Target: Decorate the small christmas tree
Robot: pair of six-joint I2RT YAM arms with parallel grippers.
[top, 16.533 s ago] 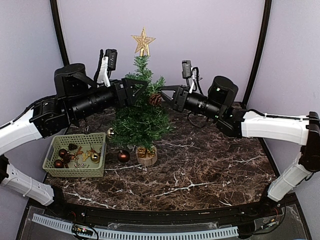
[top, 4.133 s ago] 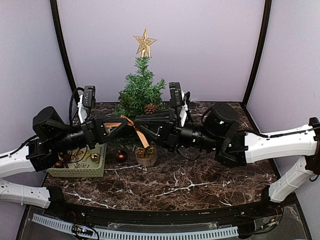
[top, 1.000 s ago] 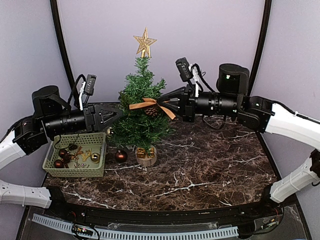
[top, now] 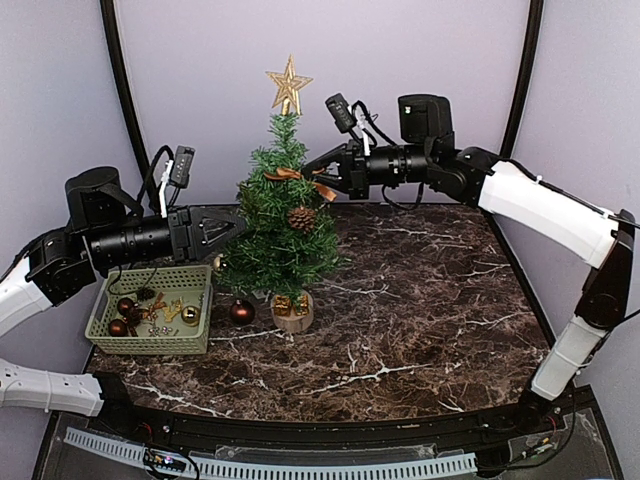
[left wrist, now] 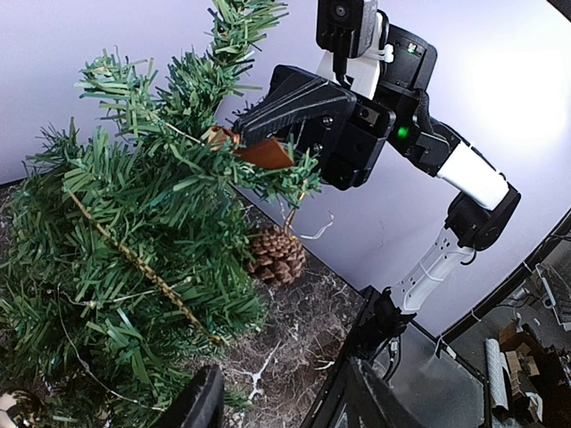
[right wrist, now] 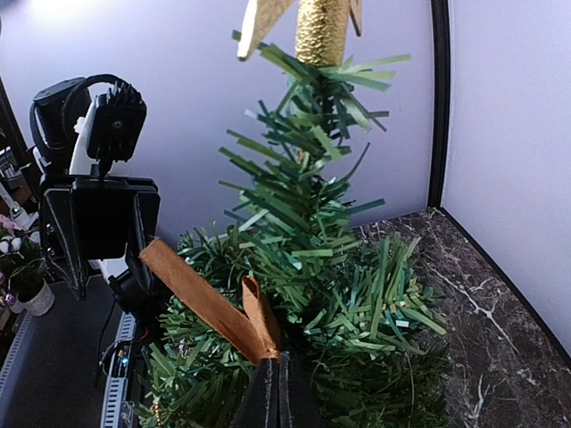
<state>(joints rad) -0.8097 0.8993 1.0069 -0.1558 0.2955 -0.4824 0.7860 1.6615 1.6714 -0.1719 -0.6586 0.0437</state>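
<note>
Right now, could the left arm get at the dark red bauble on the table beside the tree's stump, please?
Probably yes: the bauble lies uncovered between basket and stump, and the open left gripper hovers above that side.

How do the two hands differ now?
The right hand is shut on the brown ribbon in the small christmas tree; the left hand is open and empty. The right hand is up near the treetop; the left hand lower, beside the tree. Both point at the tree.

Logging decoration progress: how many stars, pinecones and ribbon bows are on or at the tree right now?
star: 1
pinecone: 1
ribbon bow: 1, held by the right gripper
Total at the small christmas tree: 3
</note>
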